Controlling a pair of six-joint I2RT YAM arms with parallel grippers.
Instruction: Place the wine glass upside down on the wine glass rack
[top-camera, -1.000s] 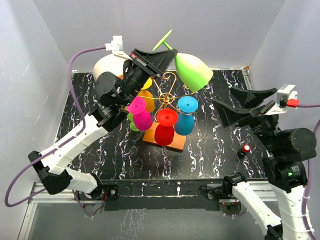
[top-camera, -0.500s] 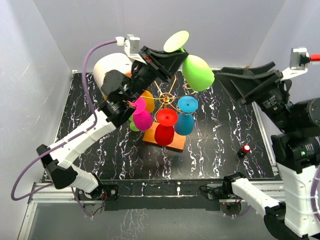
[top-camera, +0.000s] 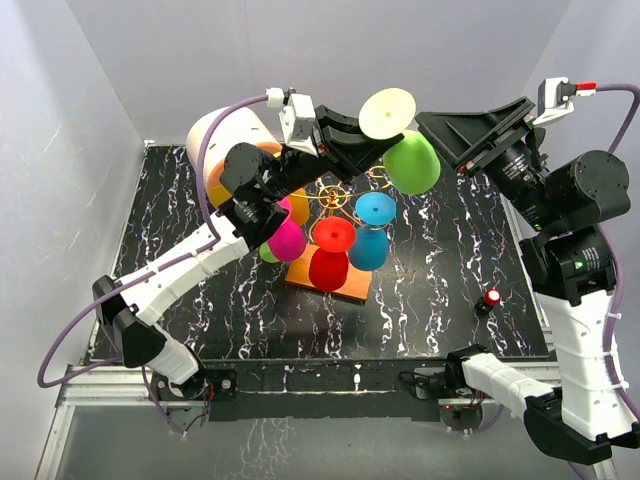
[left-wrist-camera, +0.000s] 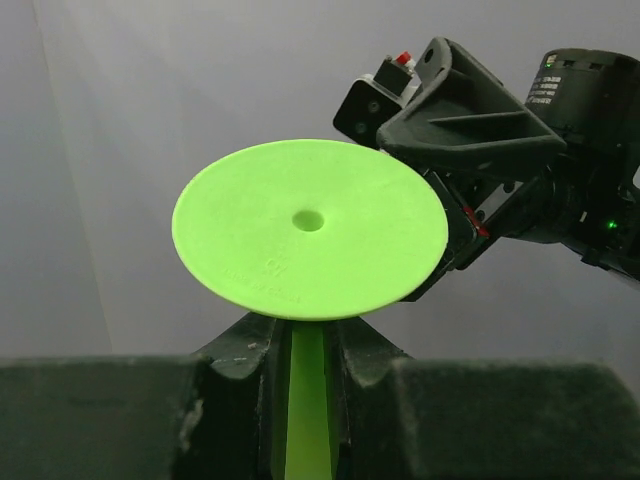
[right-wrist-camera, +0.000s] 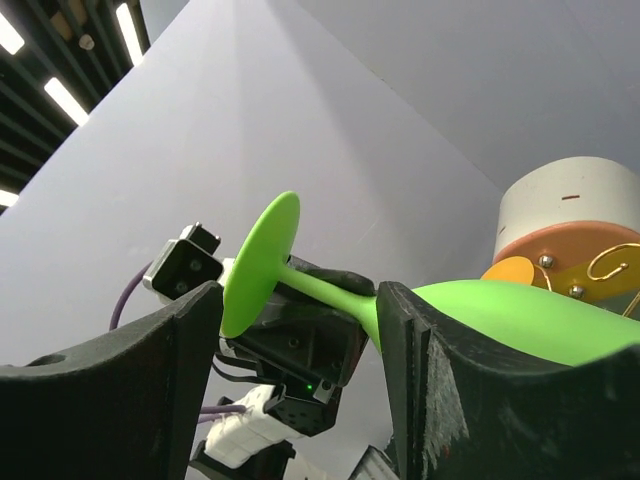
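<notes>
The black, white-veined table (top-camera: 430, 300) lay under both my arms, and a cream and orange drum-shaped box (top-camera: 225, 135) stood at its far left corner. Near the middle of the table stood the wine glass rack (top-camera: 336, 196), gold wire curls on an orange base, with a red glass (top-camera: 328, 262), a blue glass (top-camera: 372, 240), a pink glass (top-camera: 285, 236) and an orange glass (top-camera: 296, 200) hanging from it bowl down. The green wine glass (top-camera: 412, 162) was not on the rack: it was up in the air over the rack's far side, tilted, with its flat foot raised toward the back wall and its bowl lower, on the right. My left gripper (top-camera: 385, 143) was clamped tight on the stem just under the foot, and its wrist camera looked straight at the underside of that round foot. My right gripper (top-camera: 440, 140) had its fingers apart, both to the right of the glass; I could not tell whether either finger touched the glass. A small red-topped thing (top-camera: 492, 297) sat on the table near its right edge, well apart from the rack.
</notes>
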